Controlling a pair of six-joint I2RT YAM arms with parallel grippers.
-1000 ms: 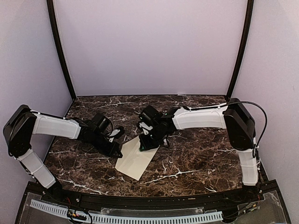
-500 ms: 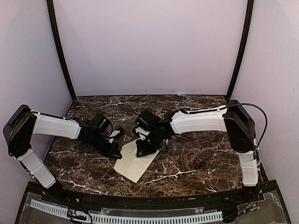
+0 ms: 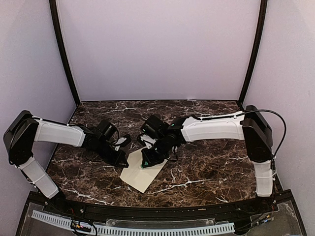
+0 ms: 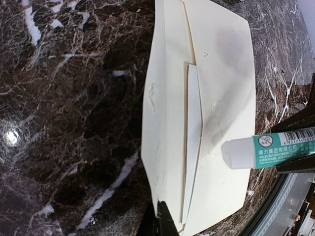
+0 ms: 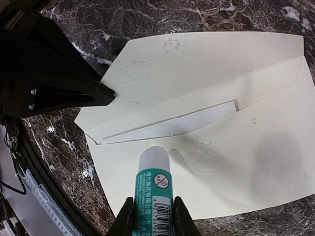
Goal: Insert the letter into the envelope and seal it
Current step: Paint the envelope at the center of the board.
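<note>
The cream envelope [image 3: 140, 173] lies flat on the marble table with its flap [image 4: 165, 123] folded open. A narrow strip of the whiter letter [image 4: 193, 128] shows in the envelope's mouth, also in the right wrist view [image 5: 197, 120]. My right gripper [image 5: 152, 212] is shut on a green glue stick [image 5: 155, 182]. The stick's white tip points down at the envelope's body [image 5: 246, 157], just below the mouth. My left gripper [image 4: 162, 219] is shut, and its black tips rest on the outer edge of the flap [image 5: 147, 64]. In the top view the left gripper [image 3: 123, 158] and the right gripper [image 3: 147, 161] stand close together over the envelope.
Dark marble table [image 3: 211, 167] with purple walls on three sides. Faint smears mark the envelope below the mouth [image 5: 197, 147] and on the flap. A black rail [image 3: 157, 209] runs along the table's near edge. Both forearms reach inward over the table's middle.
The right arm has carried the glue stick toward the near left, along the envelope. The left gripper has stayed on the flap's edge.
</note>
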